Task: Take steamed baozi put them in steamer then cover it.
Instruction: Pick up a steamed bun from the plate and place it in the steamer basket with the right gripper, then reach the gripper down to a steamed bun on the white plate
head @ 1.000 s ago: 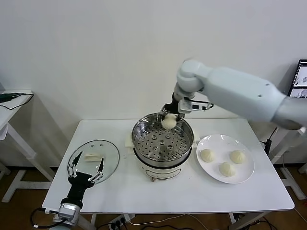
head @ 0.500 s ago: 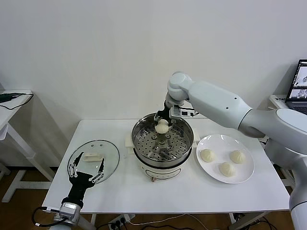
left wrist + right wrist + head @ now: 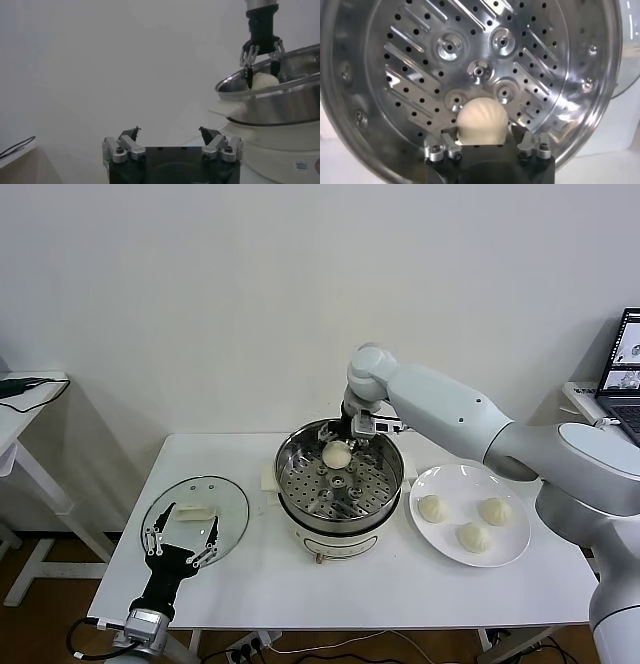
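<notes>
My right gripper (image 3: 338, 450) is opening around one off-white pleated baozi (image 3: 337, 456) low inside the shiny steamer (image 3: 305, 484), toward its rear wall. In the right wrist view the baozi (image 3: 482, 120) sits between the fingers, on the perforated floor (image 3: 420, 65). Three more baozi (image 3: 432, 508) (image 3: 495, 511) (image 3: 472, 536) lie on the white plate (image 3: 450, 479) to the steamer's right. The glass cover (image 3: 225, 529) with its white handle lies flat at the table's left. My left gripper (image 3: 180, 536) is open and empty at the cover's near edge, as the left wrist view (image 3: 169, 131) also shows.
The steamer stands on a white pot base (image 3: 335, 542) at the table's middle. A side table with a cable (image 3: 30, 389) stands at the far left. A laptop (image 3: 625, 354) shows at the right edge.
My right gripper has moved down and slightly left with the baozi, from above the rear rim to low inside the steamer. The left arm has not moved.
</notes>
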You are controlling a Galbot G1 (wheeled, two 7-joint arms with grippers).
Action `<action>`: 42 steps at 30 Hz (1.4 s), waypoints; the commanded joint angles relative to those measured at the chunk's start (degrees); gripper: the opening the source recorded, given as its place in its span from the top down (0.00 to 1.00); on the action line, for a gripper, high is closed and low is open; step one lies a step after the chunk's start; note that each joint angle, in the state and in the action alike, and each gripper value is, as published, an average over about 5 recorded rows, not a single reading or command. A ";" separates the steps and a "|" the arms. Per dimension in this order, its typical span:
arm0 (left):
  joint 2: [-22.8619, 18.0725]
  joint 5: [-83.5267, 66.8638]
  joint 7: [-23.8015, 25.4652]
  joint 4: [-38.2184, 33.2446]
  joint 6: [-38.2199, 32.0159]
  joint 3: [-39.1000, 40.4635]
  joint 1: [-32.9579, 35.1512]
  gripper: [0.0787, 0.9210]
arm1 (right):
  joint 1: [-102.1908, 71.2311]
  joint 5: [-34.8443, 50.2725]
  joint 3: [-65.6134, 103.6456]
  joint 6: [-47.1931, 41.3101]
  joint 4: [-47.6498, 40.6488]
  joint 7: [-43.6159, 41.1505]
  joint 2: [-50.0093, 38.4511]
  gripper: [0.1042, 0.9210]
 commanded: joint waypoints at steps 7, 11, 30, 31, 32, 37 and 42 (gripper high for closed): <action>0.29 0.11 -0.08 -0.91 0.36 -0.16 0.23 0.12 | 14.95 31.45 -7.69 -14.48 12.06 -8.33 -14.60 0.12; 0.45 0.24 -0.12 -1.07 0.45 -0.02 0.28 0.12 | 23.16 47.03 -14.80 -29.30 20.19 -11.65 -24.36 0.12; 0.24 0.44 -0.17 -2.43 0.36 1.20 0.87 0.12 | -4.69 41.38 1.61 -54.67 16.96 -15.91 -40.86 0.12; 0.19 0.43 -0.19 -2.35 0.40 1.24 0.81 0.12 | -6.27 41.21 2.74 -55.10 16.32 -15.77 -40.37 0.12; 0.13 0.43 -0.21 -2.22 0.42 1.31 0.74 0.12 | -7.85 41.09 3.78 -55.41 15.54 -15.45 -39.73 0.12; -0.22 0.53 -0.22 -1.38 0.39 1.67 0.40 0.12 | -15.17 39.88 9.69 -54.69 10.62 -12.74 -35.44 0.12; -0.29 0.50 -0.19 -0.57 0.35 1.51 -0.01 0.12 | -19.97 36.22 13.79 -52.70 6.26 -10.10 -31.02 0.12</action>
